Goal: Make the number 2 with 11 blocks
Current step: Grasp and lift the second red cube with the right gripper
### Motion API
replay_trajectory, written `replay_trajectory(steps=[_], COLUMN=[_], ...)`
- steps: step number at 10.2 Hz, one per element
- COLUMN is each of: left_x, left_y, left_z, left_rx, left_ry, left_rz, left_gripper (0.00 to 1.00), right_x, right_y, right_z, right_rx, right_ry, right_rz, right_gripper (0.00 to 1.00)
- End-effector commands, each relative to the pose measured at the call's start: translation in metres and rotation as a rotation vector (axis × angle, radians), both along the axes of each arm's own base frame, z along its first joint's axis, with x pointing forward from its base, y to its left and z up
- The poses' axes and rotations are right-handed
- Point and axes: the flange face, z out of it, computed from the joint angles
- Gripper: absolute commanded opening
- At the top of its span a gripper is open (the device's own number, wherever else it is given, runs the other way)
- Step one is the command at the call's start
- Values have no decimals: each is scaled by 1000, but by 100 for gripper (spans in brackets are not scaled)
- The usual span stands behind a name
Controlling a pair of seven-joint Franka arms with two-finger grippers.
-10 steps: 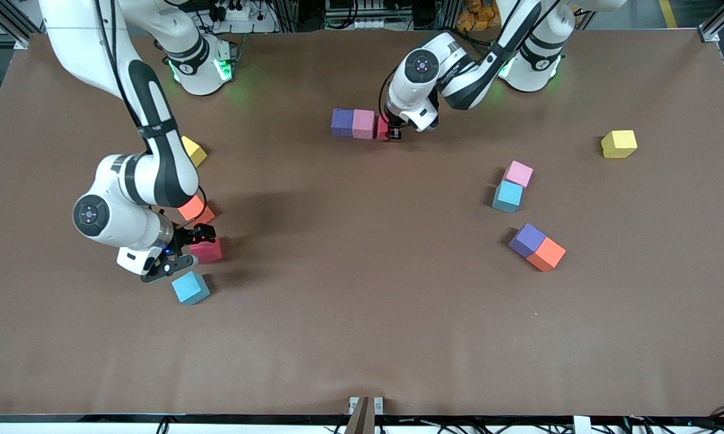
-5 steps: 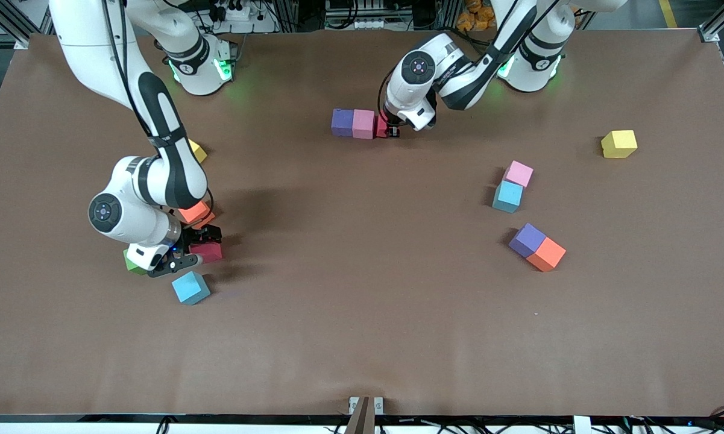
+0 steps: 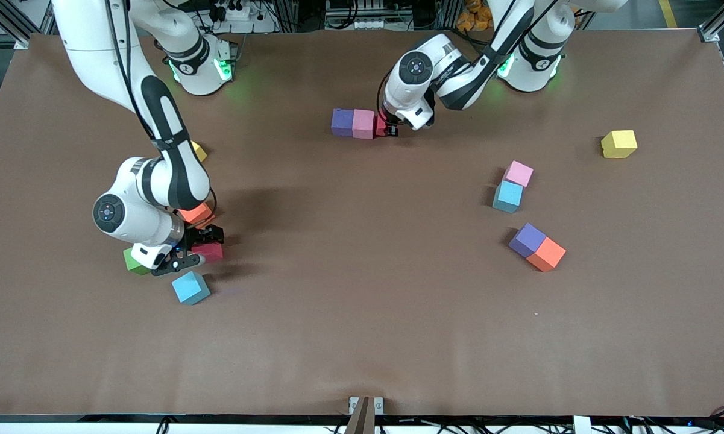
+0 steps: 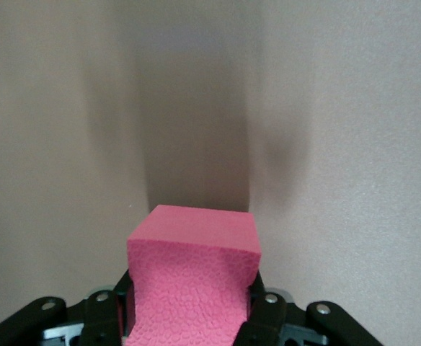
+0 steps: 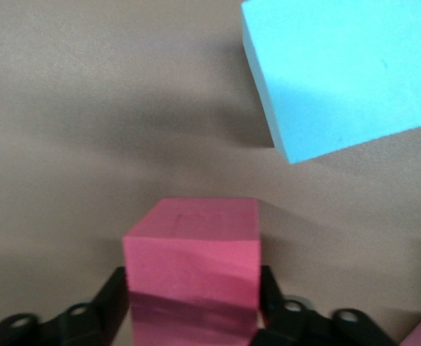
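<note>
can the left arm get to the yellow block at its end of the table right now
Probably not straight away. The way to the yellow block looks free, but the left hand is shut on a red block beside the pink block and would need to let go first.

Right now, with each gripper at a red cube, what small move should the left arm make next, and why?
Probably open and lift away. The left gripper is shut on a red cube that already sits beside the pink cube and purple cube, completing a row of three. The right gripper is closing around the other red cube.
</note>
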Motion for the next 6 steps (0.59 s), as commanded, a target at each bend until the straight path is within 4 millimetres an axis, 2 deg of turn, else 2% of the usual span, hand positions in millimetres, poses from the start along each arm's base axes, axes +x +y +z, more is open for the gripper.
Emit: replay_trajectory(steps=[1, 3, 4, 5, 6], left_x=[3, 10, 15, 11, 11], left_y=[-5, -6, -5, -7, -7], left_z=[-4, -4, -4, -7, -8], left_rx=[0, -3, -2, 1, 3], left_ry=[-2, -7, -13, -8, -6], left_rz=[-7, -3, 3, -6, -7], left_gripper=[9, 10, 10, 11, 16], right_x=[2, 11, 12, 12, 9], right_y=[6, 20, 34, 51, 72], right_z=[8, 21, 28, 40, 51], right_rx=[23, 29, 35, 41, 50], right_ry=[-16, -43, -56, -67, -67], right_rz=[1, 16, 28, 1, -32], right_gripper=[16, 11, 11, 11, 11])
